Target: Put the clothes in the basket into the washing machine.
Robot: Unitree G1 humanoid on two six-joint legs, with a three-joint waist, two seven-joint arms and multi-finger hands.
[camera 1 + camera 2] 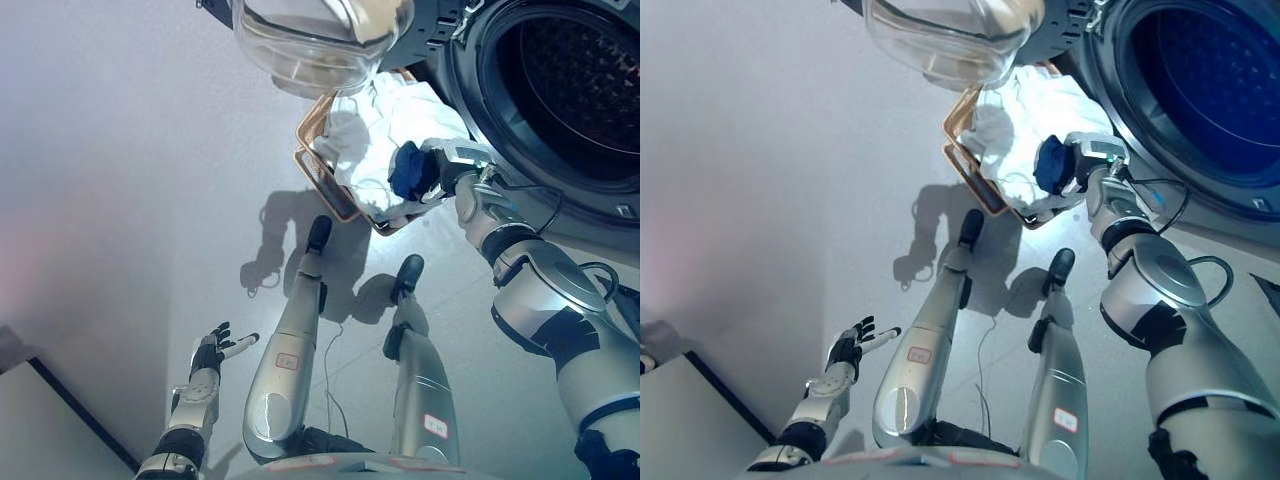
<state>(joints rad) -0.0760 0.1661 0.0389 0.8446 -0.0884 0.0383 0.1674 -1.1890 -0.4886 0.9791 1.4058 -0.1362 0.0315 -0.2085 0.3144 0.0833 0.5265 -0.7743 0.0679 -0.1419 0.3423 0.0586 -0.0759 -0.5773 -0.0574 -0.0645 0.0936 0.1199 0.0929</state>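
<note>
A brown wicker basket (318, 160) sits on the floor beside the washing machine, filled with white clothes (385, 125). The washing machine drum (575, 85) gapes at the upper right, its glass door (320, 40) swung open above the basket. My right hand (432, 168) reaches over the basket's near edge and is open at a dark blue garment (407, 170), bunched just above the white clothes. My left hand (215, 352) hovers open low at the left, away from the basket, holding nothing.
Pale grey floor (150, 180) spreads left of the basket. A dark-edged light panel (50, 425) lies at the lower left corner.
</note>
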